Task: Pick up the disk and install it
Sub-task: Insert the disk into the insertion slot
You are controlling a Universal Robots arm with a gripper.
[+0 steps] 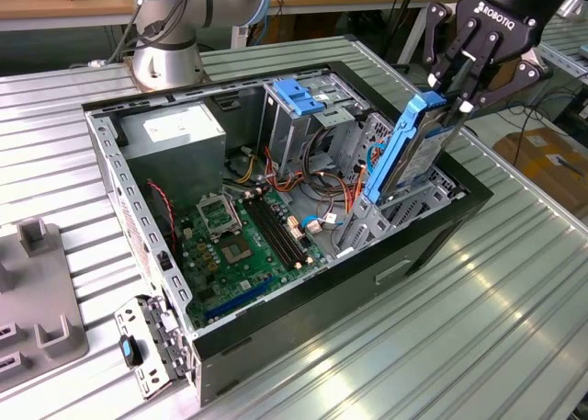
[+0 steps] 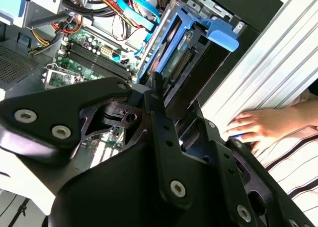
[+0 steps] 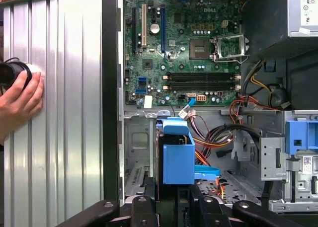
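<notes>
The disk (image 1: 415, 149), framed by its blue carrier (image 1: 390, 153), stands on edge at the corner of the open computer case (image 1: 276, 321) nearest the exterior view's right. It is tilted. Its lower end sits down among the grey metal brackets of the drive bay, and its upper end rises above the case rim and leans toward the exterior view's right.

The gripper (image 1: 457, 98) is clamped on that upper end, so the disk is grasped between the black fingers (image 2: 164, 137). In the second wrist view the disk's green circuit board faces the camera beyond the fingers, with a blue carrier tab sticking out past it. In the first wrist view the carrier's blue end stands just above the gripper's knuckles.

Red, orange and blue cables lie on the case floor just beside the bay. The green motherboard (image 1: 241, 244) lies flat beyond them, with its memory slots and empty processor socket in view. A drive cage (image 1: 299, 98) with a blue plastic top stands at the far wall. The grey power supply (image 1: 175, 135) fills the far corner toward the exterior view's left.

The case rests on a ribbed metal table (image 1: 514, 300). A person's hand (image 2: 258, 127) lies flat on the table just outside the case wall. In the first wrist view it touches a round black object (image 3: 11, 74). A grey fixture (image 1: 37, 291) sits on the table at the exterior view's left edge.
</notes>
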